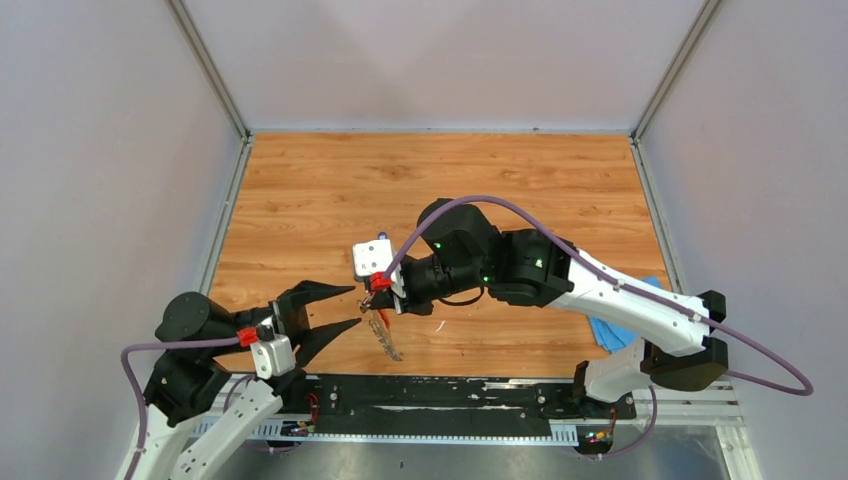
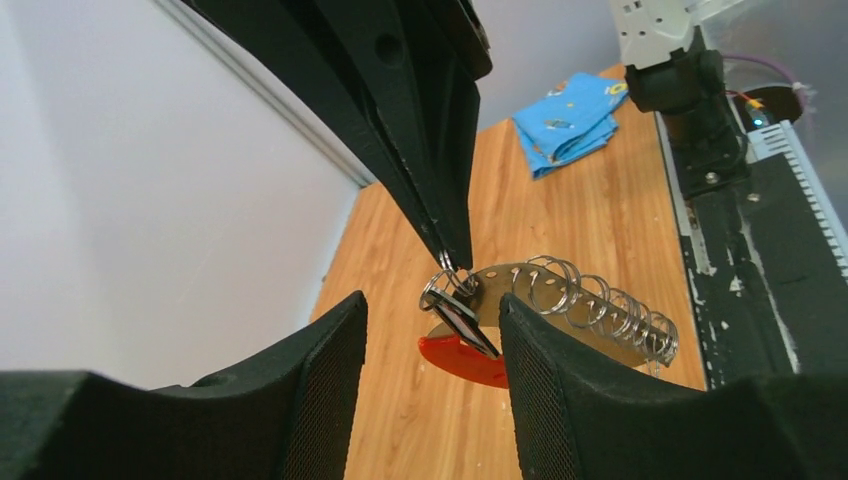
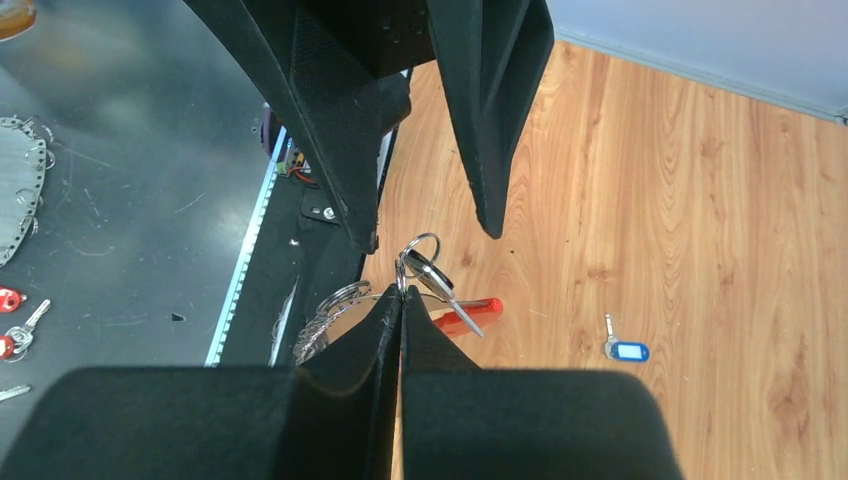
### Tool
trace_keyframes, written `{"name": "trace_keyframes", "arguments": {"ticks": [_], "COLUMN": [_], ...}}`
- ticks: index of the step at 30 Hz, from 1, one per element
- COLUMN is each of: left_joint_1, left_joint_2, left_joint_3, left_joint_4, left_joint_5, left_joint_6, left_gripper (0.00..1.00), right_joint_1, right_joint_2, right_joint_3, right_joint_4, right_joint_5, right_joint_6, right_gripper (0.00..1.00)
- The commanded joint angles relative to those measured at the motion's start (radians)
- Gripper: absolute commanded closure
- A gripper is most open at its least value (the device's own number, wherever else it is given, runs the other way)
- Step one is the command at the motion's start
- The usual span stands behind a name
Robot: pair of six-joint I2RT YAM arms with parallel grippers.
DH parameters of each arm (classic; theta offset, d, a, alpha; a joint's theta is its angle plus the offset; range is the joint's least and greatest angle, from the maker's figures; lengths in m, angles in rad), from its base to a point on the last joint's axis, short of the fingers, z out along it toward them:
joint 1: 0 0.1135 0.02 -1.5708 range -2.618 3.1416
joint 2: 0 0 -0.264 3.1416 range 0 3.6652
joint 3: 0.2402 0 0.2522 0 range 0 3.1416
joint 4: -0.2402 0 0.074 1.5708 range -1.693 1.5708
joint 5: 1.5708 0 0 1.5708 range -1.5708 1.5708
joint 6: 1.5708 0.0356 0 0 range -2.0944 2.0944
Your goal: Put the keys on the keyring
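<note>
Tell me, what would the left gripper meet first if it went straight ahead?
Probably the black key, at the shut right gripper's tips and directly between the open left gripper's fingers. The keyring is just beside it; depth is unclear.

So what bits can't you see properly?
Blue cloth: top view, the right arm covers most of it.
Blue-headed key: tiny in the right wrist view; too small to make out from the top.
Keyring: right wrist view, mostly hidden behind the right hand.
Black key: whether it is already threaded on; the hand's tips hide the join.
</note>
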Motion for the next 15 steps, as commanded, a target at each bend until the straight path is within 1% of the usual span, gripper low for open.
{"name": "trace_keyframes", "arguments": {"ticks": [1,3,6,9,15], "left_joint_1": [-0.004,-0.003,-0.003,-0.002,-0.003], "left_joint_2": [0.027,0.039,0.048,0.049,0.013], "left_joint_3": [0.002,0.001,-0.004,-0.008,-0.02], "left_joint_4": [-0.051,-0.054,-0.073,-0.076,-0.123], "left_joint_5": [0.066,0.064,0.085,0.089,0.04], "left_joint_6": [0.002,-0.013,0.015,0.04,0.161], "left_gripper": [0.47,0.49,0.53,0.64,0.82], "right_joint_1": [-0.011,-0.011,-0.011,-0.011,-0.012], "right_joint_2": [0.015,0.018,0.027,0.041,0.038], "right_joint_3": [0.05,0.053,0.062,0.08,0.076], "right_joint_4": [-0.018,-0.017,-0.02,-0.033,-0.032], "right_joint_5": [-0.043,-0.052,-0.063,-0.062,-0.04], "right_joint_6": [-0.003,-0.007,-0.015,-0.018,-0.012], "right_gripper": [1.0,1.0,1.0,1.0,1.0]}}
